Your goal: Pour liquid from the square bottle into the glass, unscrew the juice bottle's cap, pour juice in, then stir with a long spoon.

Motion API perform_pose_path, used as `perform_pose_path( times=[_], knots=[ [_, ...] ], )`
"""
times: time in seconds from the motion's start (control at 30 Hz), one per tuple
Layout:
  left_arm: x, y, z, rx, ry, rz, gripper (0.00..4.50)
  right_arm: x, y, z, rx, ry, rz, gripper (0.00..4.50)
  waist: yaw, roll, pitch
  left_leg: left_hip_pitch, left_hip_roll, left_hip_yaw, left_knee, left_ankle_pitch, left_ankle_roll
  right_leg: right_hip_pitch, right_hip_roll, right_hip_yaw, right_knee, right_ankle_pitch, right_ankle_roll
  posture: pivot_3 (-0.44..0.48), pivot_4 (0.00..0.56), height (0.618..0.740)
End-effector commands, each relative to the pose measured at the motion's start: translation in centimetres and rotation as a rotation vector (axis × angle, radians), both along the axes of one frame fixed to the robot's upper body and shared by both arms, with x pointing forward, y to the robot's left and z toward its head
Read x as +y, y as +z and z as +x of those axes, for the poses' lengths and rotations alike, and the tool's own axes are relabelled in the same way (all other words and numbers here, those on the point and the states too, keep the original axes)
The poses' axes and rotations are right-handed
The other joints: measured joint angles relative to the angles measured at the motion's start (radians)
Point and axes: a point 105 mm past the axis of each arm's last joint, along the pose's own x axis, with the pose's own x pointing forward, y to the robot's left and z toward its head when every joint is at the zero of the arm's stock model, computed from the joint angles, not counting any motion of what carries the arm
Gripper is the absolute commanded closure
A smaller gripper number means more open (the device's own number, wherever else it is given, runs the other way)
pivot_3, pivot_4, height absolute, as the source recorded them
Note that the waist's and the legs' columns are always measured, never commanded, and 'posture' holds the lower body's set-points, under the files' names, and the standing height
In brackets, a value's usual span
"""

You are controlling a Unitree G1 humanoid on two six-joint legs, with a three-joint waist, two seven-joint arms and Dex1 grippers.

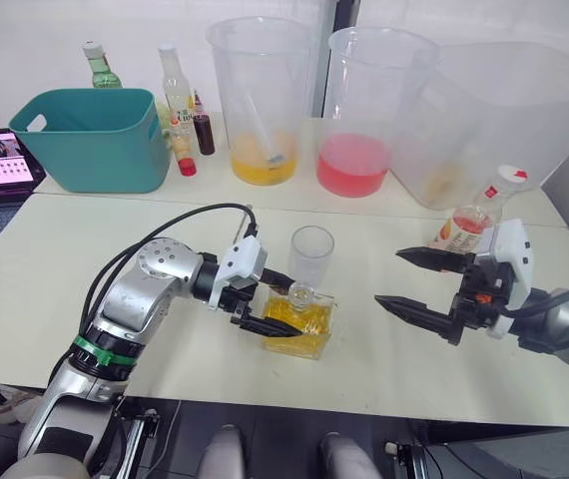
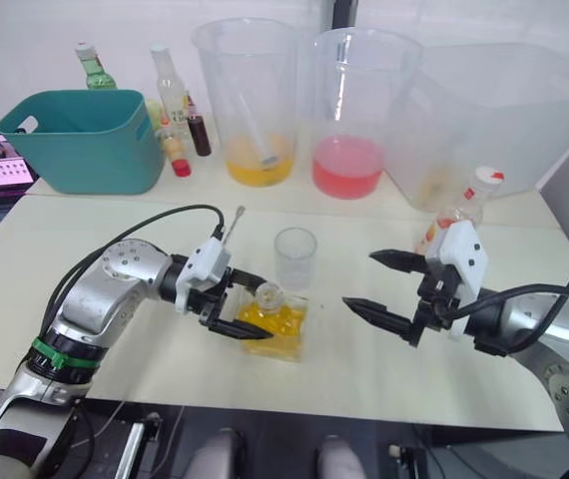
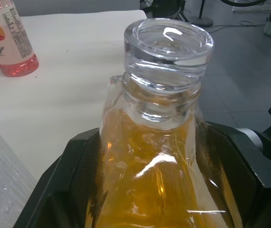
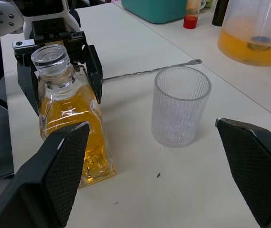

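- The squat, square-sided clear glass bottle of yellow liquid (image 1: 300,321) stands upright at the lower centre of the left eye view, on the pale table (image 1: 85,249).
- The left gripper (image 1: 265,302) has one black finger on each side of the bottle's body, clamped on it just below the shoulder; the left wrist view shows both fingers pressed against the glass flanks.
- The bottle's mouth has a thick clear glass rim and is open.
- The small clear ribbed tumbler (image 1: 311,255) stands just behind the bottle, near it but apart, and looks empty.
- The right gripper (image 1: 411,282) hovers at the right of the frame with its jaws wide apart and nothing between them.
- The slim clear plastic bottle of pink-red juice with its white cap (image 1: 477,215) stands at the right, just behind that gripper.
- The very long thin silver spoon (image 4: 147,72) lies flat on the table to the left of the tumbler.
- Handling, as I judge it: the bottle is heavy, rigid, smooth and breakable, well filled with liquid, so it may slip when tilted. The flat opposing faces at mid-body are the surest hold; the neck is too narrow and rounded.
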Motion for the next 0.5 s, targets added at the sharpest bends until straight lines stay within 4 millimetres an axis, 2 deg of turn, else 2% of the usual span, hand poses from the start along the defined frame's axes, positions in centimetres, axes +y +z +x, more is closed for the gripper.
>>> perform_pose_path(
  times=[0.03,0.23,0.47,0.5],
  knots=[
    [-0.1,-0.5,-0.1,-0.007,-0.014,0.017,1.7,3.0,1.3,-0.5,-0.095,0.105,-0.024,0.0,-0.003,0.001,0.0,0.0,0.0,0.0,0.0,0.0,0.0,0.0,0.0,0.0,0.0,0.0,0.0,0.0,0.15,0.735],
    [-0.2,-0.5,0.3,-0.014,0.0,0.014,1.7,7.2,0.8,-0.4,-0.107,0.237,-0.105,0.0,0.0,0.002,-0.001,0.0,0.0,0.0,0.0,0.0,0.0,0.0,0.0,0.0,0.0,0.0,0.0,0.0,0.15,0.735],
    [-0.4,-0.5,0.4,-0.016,0.015,0.019,1.7,9.9,1.2,-0.1,-0.134,0.31,-0.097,0.0,0.001,0.002,-0.001,0.0,0.0,-0.001,0.0,0.0,0.0,0.0,0.0,-0.001,0.0,0.0,0.0,0.0,0.15,0.735],
    [-0.4,-0.5,0.4,-0.017,0.017,0.019,1.7,10.1,1.0,0.2,-0.127,0.308,-0.103,0.26,0.001,0.002,-0.001,0.0,0.0,-0.001,0.0,0.0,0.0,0.0,0.0,-0.001,0.0,0.0,0.0,0.0,0.15,0.735]
  ],
)
